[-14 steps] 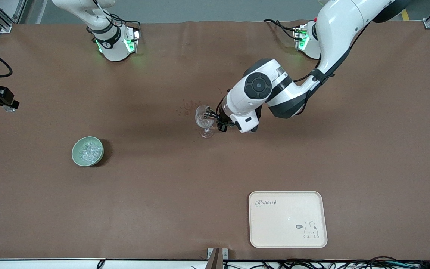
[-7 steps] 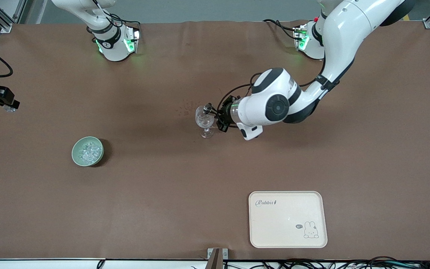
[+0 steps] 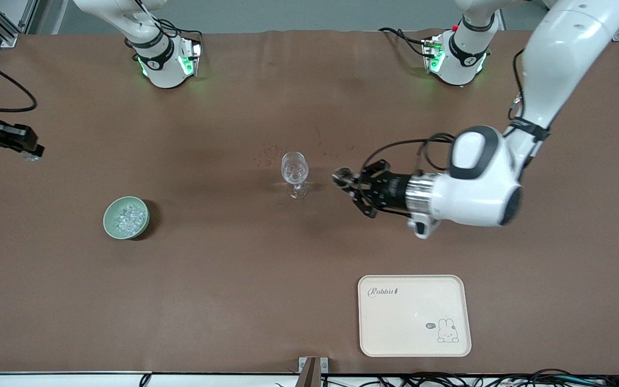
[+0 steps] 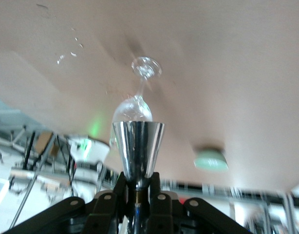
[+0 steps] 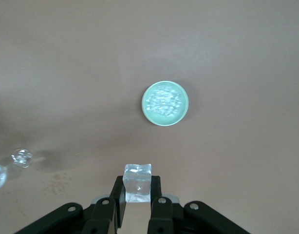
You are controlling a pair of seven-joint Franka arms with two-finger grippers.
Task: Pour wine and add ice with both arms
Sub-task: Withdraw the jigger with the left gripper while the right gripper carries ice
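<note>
A clear stemmed glass stands upright mid-table; it also shows in the left wrist view. My left gripper is over the table beside the glass, toward the left arm's end, apart from it. It is shut on the stem of a small silver metal cup whose mouth points at the glass. My right gripper is over the table's edge at the right arm's end, shut on one clear ice cube. A pale green bowl holds several pieces of ice, also in the right wrist view.
A cream tray with a rabbit drawing lies near the front edge, toward the left arm's end. Small wet spots mark the brown table cover just farther from the front camera than the glass.
My left arm has pulled the metal cup away from the glass rim toward the left arm's end of the table. My right gripper has shifted slightly toward the table's middle with the ice cube.
</note>
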